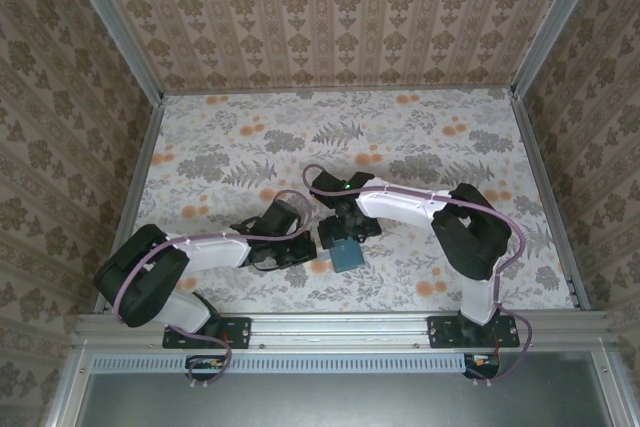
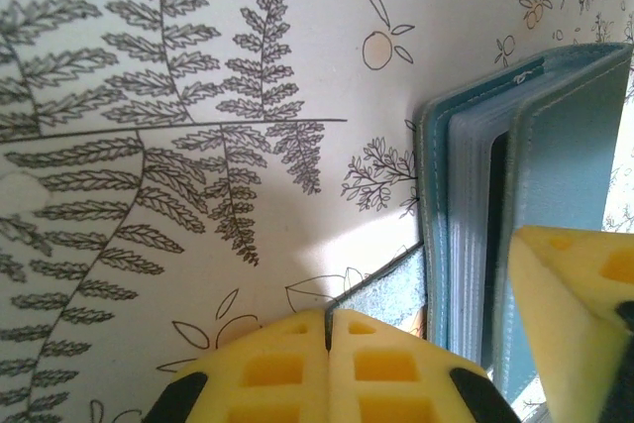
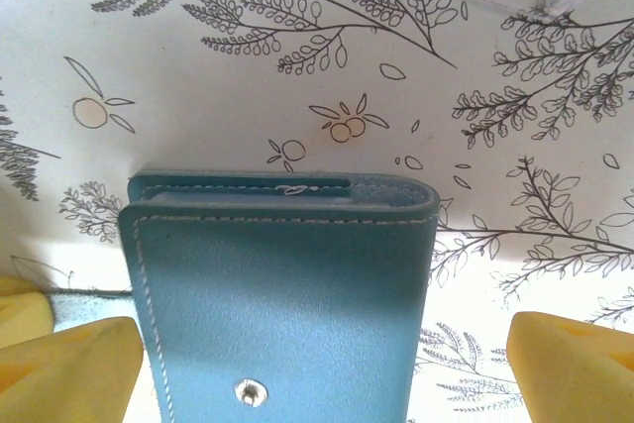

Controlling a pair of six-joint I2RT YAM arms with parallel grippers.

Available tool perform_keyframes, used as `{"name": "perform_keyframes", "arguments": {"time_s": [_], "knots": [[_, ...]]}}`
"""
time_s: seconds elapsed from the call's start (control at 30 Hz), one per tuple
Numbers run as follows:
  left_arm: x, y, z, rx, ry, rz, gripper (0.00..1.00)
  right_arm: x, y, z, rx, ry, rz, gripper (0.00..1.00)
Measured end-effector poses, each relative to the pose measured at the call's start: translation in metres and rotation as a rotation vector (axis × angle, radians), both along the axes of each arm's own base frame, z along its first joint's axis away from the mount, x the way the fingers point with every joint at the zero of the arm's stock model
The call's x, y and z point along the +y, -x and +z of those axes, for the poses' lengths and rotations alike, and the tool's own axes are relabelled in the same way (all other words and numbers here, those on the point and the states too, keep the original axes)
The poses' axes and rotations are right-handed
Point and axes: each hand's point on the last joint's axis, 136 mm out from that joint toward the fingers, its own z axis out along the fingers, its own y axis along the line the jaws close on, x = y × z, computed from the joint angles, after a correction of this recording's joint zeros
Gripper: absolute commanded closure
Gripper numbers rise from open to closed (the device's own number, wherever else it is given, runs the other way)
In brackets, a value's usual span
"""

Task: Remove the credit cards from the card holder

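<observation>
The teal card holder (image 1: 347, 255) lies between the two grippers at the middle of the table. In the left wrist view the card holder (image 2: 575, 146) is slightly open, with a stack of clear pocket leaves (image 2: 470, 215) showing between its covers. The credit cards are hidden. My left gripper (image 2: 328, 316) is shut, and the edge of a blue-grey flap (image 2: 391, 294) of the holder runs into the seam between its fingers. My right gripper (image 3: 325, 334) is open and straddles the card holder (image 3: 287, 304); its right finger (image 3: 575, 364) stands well apart from the cover.
A metal snap stud (image 3: 251, 392) sits on the holder's outer cover. One of the right gripper's yellow fingers (image 2: 575, 314) sits close against the holder's cover. The floral tablecloth (image 1: 420, 137) stretches away behind both arms, with patterned walls on three sides.
</observation>
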Motion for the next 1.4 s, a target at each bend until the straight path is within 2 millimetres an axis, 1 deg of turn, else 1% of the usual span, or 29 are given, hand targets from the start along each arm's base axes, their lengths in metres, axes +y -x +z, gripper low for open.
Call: {"name": "perform_keyframes", "arguments": {"time_s": [0.2,0.43,0.6,0.73,0.97,1.4], "knots": [[0.000,0.000,0.000,0.001,-0.001,0.000,0.96,-0.002,0.001,0.007,-0.006,-0.003,0.001,0.08],[0.000,0.000,0.000,0.001,-0.002,0.000,0.96,0.001,0.001,0.008,-0.005,-0.019,0.006,0.04],[0.000,0.000,0.000,0.001,-0.002,0.000,0.96,0.007,0.002,0.005,0.004,-0.047,0.009,0.04],[0.000,0.000,0.000,0.001,-0.002,0.000,0.96,0.010,0.002,-0.004,0.018,-0.050,0.014,0.05],[0.000,0.000,0.000,0.001,-0.001,0.000,0.96,0.008,0.004,-0.012,0.034,-0.031,0.023,0.12],[0.000,0.000,0.000,0.001,-0.001,0.000,0.96,0.008,0.004,-0.013,0.035,-0.029,0.023,0.21]]}}
